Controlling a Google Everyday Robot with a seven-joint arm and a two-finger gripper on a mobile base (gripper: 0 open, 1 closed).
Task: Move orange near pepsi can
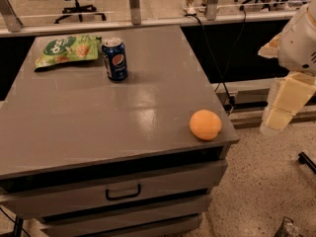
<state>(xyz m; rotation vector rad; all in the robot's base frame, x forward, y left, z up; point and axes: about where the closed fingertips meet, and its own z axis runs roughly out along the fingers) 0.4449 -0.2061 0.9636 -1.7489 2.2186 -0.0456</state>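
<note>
Sitting near the front right corner of the table [89, 122], the orange [205, 125] rests alone on the grey top, close to the right edge. The pepsi can [114, 59] stands upright well apart from it, toward the back left corner. Just beside the can's left, a green snack bag [66, 49] lies flat along the back edge. Below the front edge, a drawer with a dark handle [123, 192] faces forward. The gripper [280, 108] hangs off the table past its right edge, over the speckled floor, touching nothing; it is wide open.
</note>
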